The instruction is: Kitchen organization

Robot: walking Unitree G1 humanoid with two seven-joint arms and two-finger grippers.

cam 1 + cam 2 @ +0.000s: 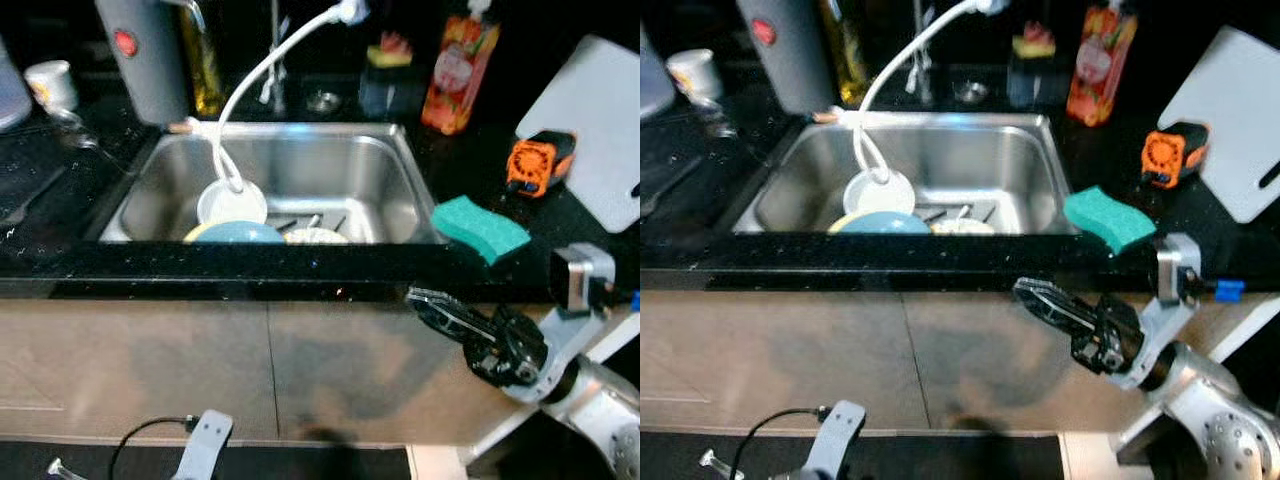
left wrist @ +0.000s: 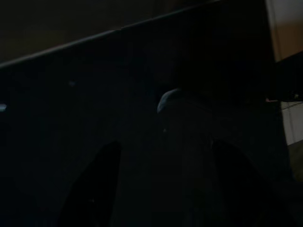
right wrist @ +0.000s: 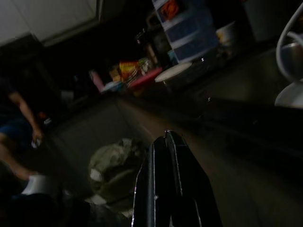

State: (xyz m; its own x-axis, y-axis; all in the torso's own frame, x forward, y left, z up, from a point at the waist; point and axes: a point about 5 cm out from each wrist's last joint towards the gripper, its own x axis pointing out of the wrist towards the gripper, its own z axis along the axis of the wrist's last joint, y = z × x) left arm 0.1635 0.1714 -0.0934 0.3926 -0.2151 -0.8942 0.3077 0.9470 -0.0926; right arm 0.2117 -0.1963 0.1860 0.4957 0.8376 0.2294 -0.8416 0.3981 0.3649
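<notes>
Steel sink [image 1: 380, 190] holds a white bowl [image 1: 232, 203], a blue plate [image 1: 240, 233] and another dish [image 1: 316, 237] by its near wall, up and left of the right gripper [image 1: 415, 297]. Right gripper sits below the black counter edge, in front of the cabinet face, fingers pressed together, holding nothing. Green sponge [image 1: 480, 227] lies on the counter just above it, beside the sink's right rim. Orange gadget [image 1: 538, 161] and white cutting board [image 1: 595, 130] lie farther up-right. Left gripper [image 2: 156, 189] hangs in the dark, fingers spread.
</notes>
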